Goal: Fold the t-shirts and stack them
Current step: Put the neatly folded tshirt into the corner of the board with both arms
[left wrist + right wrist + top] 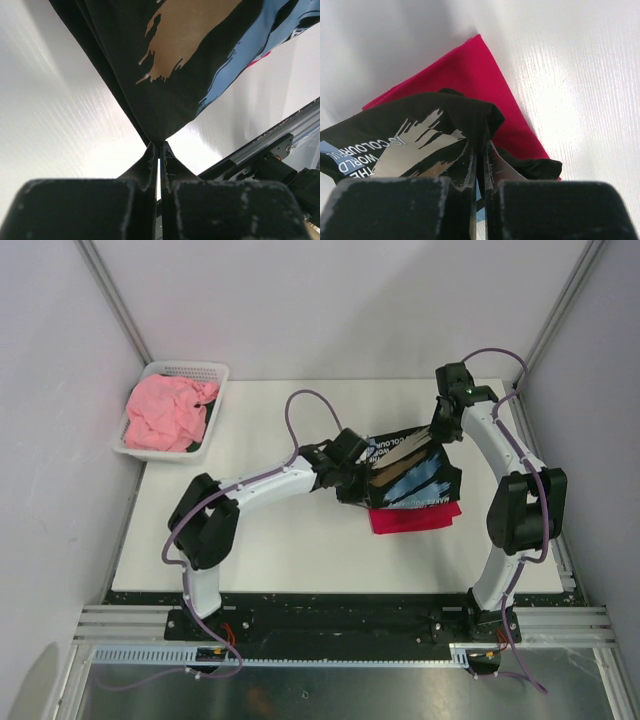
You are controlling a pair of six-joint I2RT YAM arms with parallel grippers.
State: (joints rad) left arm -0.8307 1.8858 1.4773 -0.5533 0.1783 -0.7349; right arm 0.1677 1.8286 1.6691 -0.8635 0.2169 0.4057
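Folded: red shirt, on surface | in hand: black shirt, pinched by left tool and right tool, partly over it | remaining: pink shirt, crumpled in basket

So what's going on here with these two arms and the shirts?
Both arms are handling the black t-shirt. The left gripper is shut on one edge and the right gripper is shut on another, so the shirt is held between them. It partly covers the red t-shirt, which lies flat and folded on the table. The pink t-shirt sits crumpled in the white basket at the far left corner, not yet folded.
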